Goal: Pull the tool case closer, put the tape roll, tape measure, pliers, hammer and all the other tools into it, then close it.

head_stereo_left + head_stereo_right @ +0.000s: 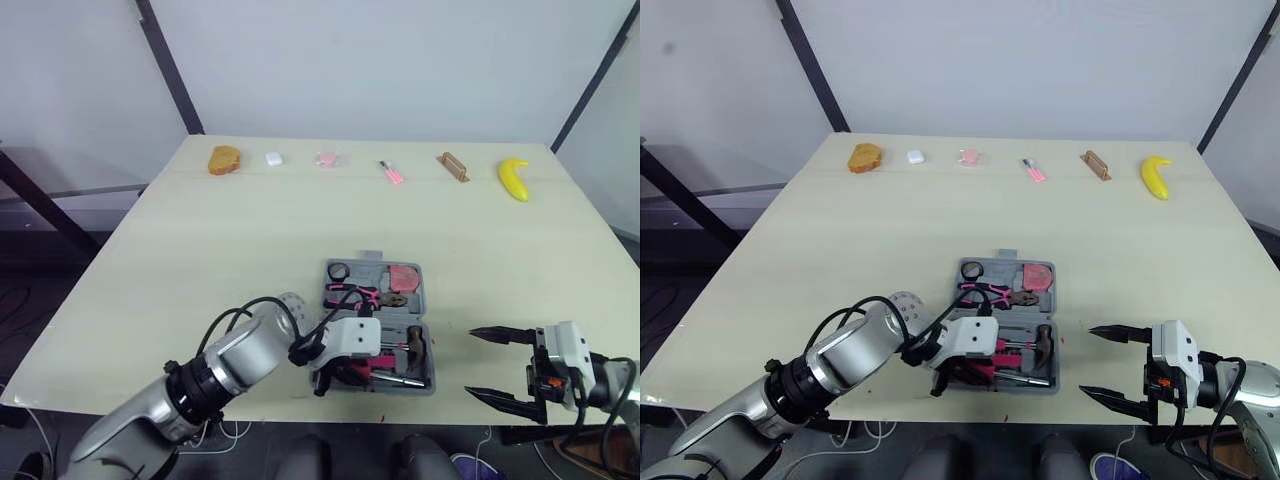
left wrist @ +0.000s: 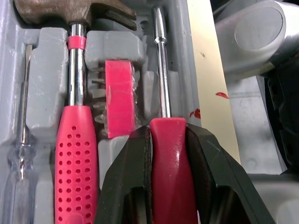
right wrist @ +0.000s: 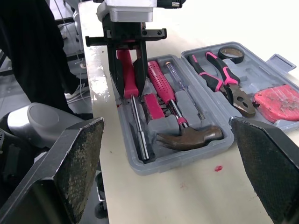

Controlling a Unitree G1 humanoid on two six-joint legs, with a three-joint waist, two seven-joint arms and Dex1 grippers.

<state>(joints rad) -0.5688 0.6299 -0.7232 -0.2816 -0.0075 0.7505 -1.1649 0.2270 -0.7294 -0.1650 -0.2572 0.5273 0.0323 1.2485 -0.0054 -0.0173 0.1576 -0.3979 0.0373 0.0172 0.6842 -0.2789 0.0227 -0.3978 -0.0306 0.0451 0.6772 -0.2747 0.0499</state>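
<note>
The grey tool case (image 1: 372,258) lies open near the table's front edge. Its far half holds the tape roll (image 1: 339,270), pliers (image 1: 365,293) and red tape measure (image 1: 403,277). In the near half lie the hammer (image 3: 189,136), a pink bit holder (image 2: 119,98) and a clear-handled screwdriver (image 2: 18,163). My left gripper (image 2: 167,135) is shut on a red-handled screwdriver (image 2: 166,168) whose shaft lies in the slot along the case's near wall. My right gripper (image 1: 470,362) hovers wide open to the right of the case, holding nothing.
Along the far edge sits a row of small items: an orange piece (image 1: 224,159), a white piece (image 1: 273,158), two pink pieces (image 1: 326,158), a brown block (image 1: 453,166) and a banana (image 1: 514,178). The table's front edge runs just in front of the case.
</note>
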